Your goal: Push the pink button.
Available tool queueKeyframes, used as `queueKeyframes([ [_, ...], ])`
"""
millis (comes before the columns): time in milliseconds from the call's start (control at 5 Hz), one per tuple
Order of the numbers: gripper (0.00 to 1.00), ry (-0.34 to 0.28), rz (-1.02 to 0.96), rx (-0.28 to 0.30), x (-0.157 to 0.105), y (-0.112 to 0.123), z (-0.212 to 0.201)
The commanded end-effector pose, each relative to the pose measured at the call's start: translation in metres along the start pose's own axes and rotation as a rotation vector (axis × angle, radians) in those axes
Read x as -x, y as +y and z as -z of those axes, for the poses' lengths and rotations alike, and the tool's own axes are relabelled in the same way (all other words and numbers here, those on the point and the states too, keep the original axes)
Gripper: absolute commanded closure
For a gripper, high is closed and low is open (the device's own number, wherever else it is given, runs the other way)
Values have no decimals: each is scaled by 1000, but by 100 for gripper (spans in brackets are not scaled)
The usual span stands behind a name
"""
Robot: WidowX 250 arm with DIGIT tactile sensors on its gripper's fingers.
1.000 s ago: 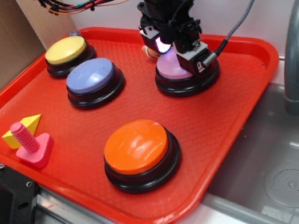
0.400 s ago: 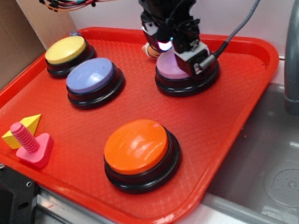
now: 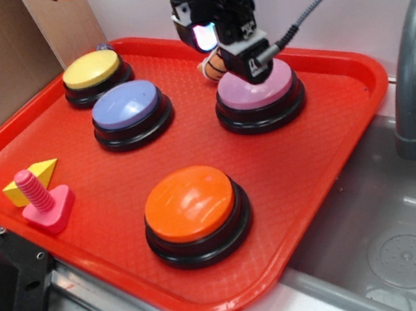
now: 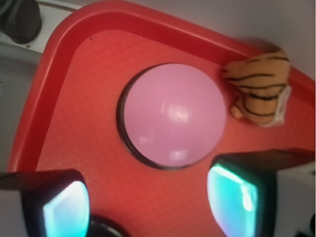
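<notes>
Exterior view: gripper (image 3: 243,57) poised above pink button (image 3: 261,90), apart from dome, arm upright over tray (image 3: 345,111). Rigid, glossy dome; best pressed at centre, no grasp needed. Wrist view: pink button (image 4: 173,114) below, ahead of fingers (image 4: 237,195) spread wide, nothing held; striped toy (image 4: 259,94) beside.

red tray (image 3: 345,107) — pink button (image 3: 258,94) | lavender button (image 3: 130,109) | orange button (image 3: 191,207) | yellow button (image 3: 93,71) — tiger toy (image 4: 259,91)
</notes>
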State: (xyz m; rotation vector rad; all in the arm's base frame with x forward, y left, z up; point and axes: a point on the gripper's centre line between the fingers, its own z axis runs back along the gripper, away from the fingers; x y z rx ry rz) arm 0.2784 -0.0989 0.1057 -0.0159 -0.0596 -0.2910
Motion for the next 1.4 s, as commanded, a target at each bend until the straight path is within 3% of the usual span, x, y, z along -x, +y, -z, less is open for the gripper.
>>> queueKeyframes([
  [0,0,-105,-62,31,5,5,-50],
  [600,0,-72,-99,89,19,5,-71],
  [800,0,-69,-101,78,22,5,-78],
  [1200,0,-139,-52,-5,24,4,-99],
])
